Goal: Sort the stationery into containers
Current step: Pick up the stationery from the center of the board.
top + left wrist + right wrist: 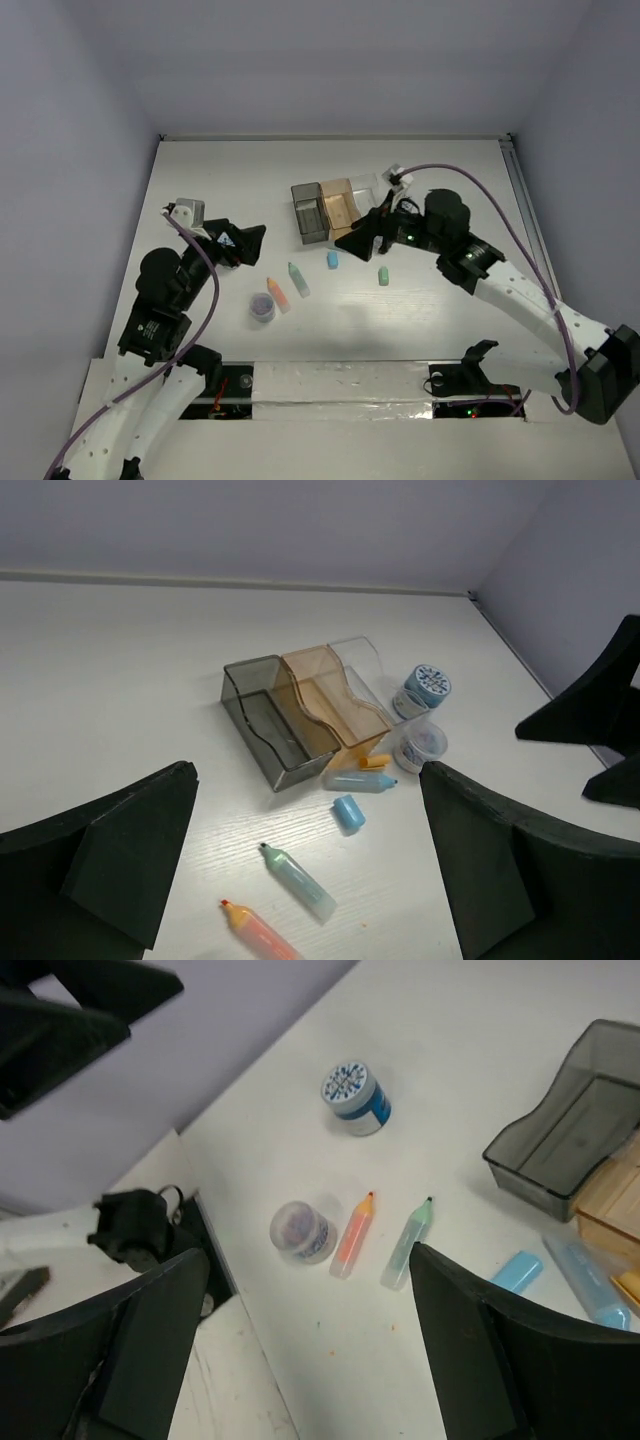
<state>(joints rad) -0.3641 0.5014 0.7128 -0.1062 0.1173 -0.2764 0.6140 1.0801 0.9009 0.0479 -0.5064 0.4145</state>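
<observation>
The joined containers stand mid-table: dark grey (310, 215), tan-orange (340, 205), clear (365, 188). In front lie an orange highlighter (278, 292), a green highlighter (298, 279), a light blue cap (332, 259), a teal cap (383, 276) and a purplish clear tub. The left wrist view shows a light blue highlighter (360, 780) and an orange cap (372, 762) against the tan box, and two round tubs beside the clear box. My left gripper (255, 243) (305, 815) is open and empty, left of the boxes. My right gripper (358, 240) (308, 1290) is open and empty, in front of them.
A tub with a blue-patterned lid (355, 1097) sits apart in the right wrist view, beyond the purple one (302, 1230). The table's near edge with the arm mounts (340, 385) runs below the items. Walls close off the back and sides.
</observation>
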